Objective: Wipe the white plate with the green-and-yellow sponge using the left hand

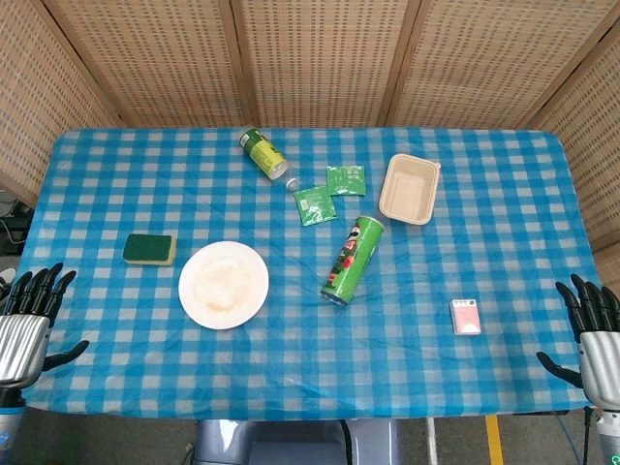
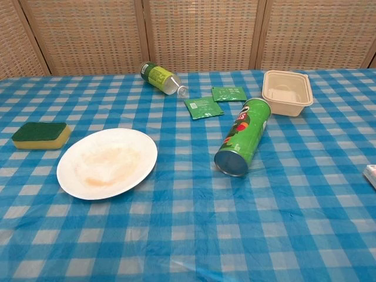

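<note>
The white plate (image 1: 224, 284) (image 2: 107, 163) lies left of centre on the blue checked cloth, with an orange smear on it. The green-and-yellow sponge (image 1: 149, 249) (image 2: 40, 135) sits flat just to the plate's left, green side up, apart from it. My left hand (image 1: 27, 318) hangs off the table's near left corner, fingers spread and holding nothing, well short of the sponge. My right hand (image 1: 596, 325) is at the near right corner, fingers apart and empty. Neither hand shows in the chest view.
A green chip can (image 1: 353, 261) (image 2: 242, 137) lies on its side right of the plate. Behind are a green bottle (image 1: 263, 153) lying down, two green sachets (image 1: 316, 204), and a beige tray (image 1: 409, 189). A small pink box (image 1: 466, 317) lies near right.
</note>
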Controlling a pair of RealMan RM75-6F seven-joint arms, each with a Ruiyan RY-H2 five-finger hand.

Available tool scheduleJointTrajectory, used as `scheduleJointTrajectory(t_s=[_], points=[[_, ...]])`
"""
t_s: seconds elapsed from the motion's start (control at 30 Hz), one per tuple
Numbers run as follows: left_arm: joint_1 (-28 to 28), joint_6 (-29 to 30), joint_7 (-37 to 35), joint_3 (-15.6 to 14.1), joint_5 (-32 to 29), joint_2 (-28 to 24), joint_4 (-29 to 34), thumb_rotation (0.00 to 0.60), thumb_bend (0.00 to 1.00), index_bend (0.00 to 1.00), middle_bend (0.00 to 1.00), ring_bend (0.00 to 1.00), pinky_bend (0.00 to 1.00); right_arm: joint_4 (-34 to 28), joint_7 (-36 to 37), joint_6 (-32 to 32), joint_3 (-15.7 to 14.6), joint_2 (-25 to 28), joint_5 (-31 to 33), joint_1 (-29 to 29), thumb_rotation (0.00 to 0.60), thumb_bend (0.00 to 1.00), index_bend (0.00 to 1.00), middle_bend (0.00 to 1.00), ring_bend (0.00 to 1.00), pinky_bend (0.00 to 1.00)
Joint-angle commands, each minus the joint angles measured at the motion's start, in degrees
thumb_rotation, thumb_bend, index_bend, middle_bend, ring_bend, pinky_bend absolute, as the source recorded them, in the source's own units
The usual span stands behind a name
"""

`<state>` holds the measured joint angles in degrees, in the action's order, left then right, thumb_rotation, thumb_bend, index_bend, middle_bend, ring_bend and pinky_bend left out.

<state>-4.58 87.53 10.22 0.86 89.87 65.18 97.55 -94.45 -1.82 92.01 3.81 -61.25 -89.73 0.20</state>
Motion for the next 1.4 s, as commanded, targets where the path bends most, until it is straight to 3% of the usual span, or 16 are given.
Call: scheduleJointTrajectory(t_s=[0.03, 0.2, 0.4, 0.5, 0.67, 0.97, 1.23, 1.4], points=[[-0.2, -0.4, -0.1, 0.0, -0.3, 0.0, 0.0, 0.6, 0.0, 0.0, 0.0, 0.0, 0.0, -0.1, 0.1, -0.3, -0.1, 0.1, 0.2, 0.0, 0.6, 0.0, 0.01, 0.0, 0.0, 0.0], [-1.9, -3.2, 0.8, 1.1, -1.9, 1.3, -1.5, 0.6, 0.0, 0.0, 0.0, 0.0, 0.0, -0.2, 0.6, -1.2, 0.1, 0.2, 0.9, 0.4, 0.6, 0.0, 0.01, 0.0, 0.0, 0.0], [-10.0, -14.0, 5.5, 5.8, -7.3, 2.6, -3.9, 0.6, 0.0, 0.0, 0.0, 0.0, 0.0, 0.2, 0.3, -2.9, 0.5, -0.1, 2.4, 1.0, 0.6, 0.0, 0.01, 0.0, 0.0, 0.0], [-15.5, -20.2, 8.3, 8.9, -10.3, 4.3, -6.7, 0.6, 0.0, 0.0, 0.0, 0.0, 0.06, 0.4, 0.2, -3.7, 1.0, -0.2, 3.8, 1.4, 0.6, 0.0, 0.02, 0.0, 0.0, 0.0], [-23.2, -29.7, 11.3, 11.4, -14.3, 8.8, -14.8, 0.6, 0.02, 0.01, 0.0, 0.07, 0.18, 0.9, 0.4, -4.5, 1.6, -0.3, 5.6, 1.5, 0.6, 0.0, 0.02, 0.0, 0.0, 0.0], [-31.7, -41.7, 13.5, 11.6, -20.3, 20.0, -32.4, 0.6, 0.06, 0.06, 0.03, 0.15, 0.25, 1.5, 0.0, -5.9, 2.3, -0.5, 8.4, 1.8, 0.6, 0.0, 0.02, 0.0, 0.0, 0.0], [-34.7, -44.6, 6.5, 10.2, -19.1, 26.2, -44.5, 0.6, 0.16, 0.14, 0.1, 0.2, 0.25, 2.2, -0.4, -7.2, 2.7, -0.9, 10.0, 2.2, 0.6, 0.0, 0.02, 0.0, 0.0, 0.0], [-35.7, -45.9, 2.7, 9.6, -18.2, 27.9, -48.3, 0.6, 0.2, 0.16, 0.12, 0.22, 0.25, 2.3, -0.8, -7.6, 2.7, -1.1, 10.4, 2.4, 0.6, 0.0, 0.02, 0.0, 0.0, 0.0]])
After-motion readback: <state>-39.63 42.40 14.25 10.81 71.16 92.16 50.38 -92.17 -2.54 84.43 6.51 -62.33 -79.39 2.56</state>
